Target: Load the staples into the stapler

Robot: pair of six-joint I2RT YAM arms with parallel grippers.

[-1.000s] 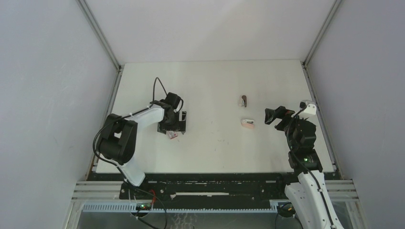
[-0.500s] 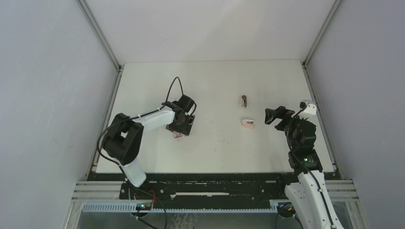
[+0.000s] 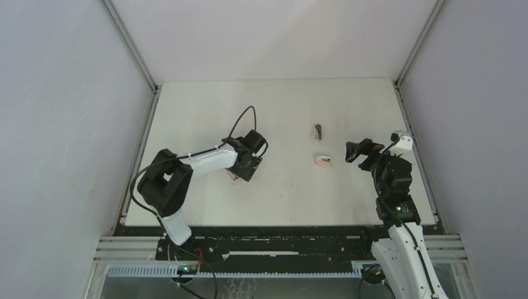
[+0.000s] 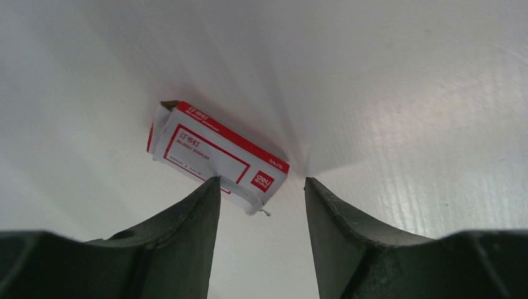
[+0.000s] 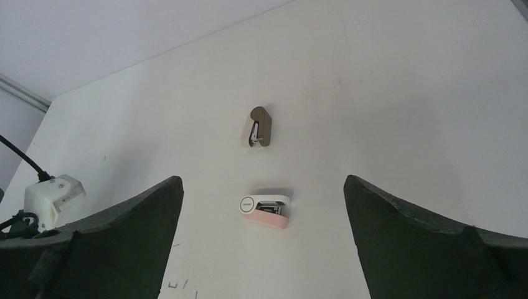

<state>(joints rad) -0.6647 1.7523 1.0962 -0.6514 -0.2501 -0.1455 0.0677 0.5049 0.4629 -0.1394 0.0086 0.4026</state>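
Note:
The staples box (image 4: 215,154), white with red print, lies flat on the table, and a thin silver piece sticks out at its near corner. My left gripper (image 4: 261,180) is half open, and its left fingertip (image 4: 208,190) touches the box's near edge. In the top view the box (image 3: 233,176) lies just left of my left gripper (image 3: 248,166). The stapler (image 5: 257,126), small and dark, lies further out on the table; it also shows in the top view (image 3: 318,131). My right gripper (image 5: 262,179) is open and empty, hovering short of it (image 3: 356,151).
A pink-and-white mini stapler (image 5: 266,210) lies on its side between my right fingers and the dark stapler, and also shows in the top view (image 3: 322,161). A few dark marks are on the table top. Grey walls enclose the white table (image 3: 280,106).
My left arm has moved a little to the right, and the staples box has shifted a little right with it. The right arm has not moved.

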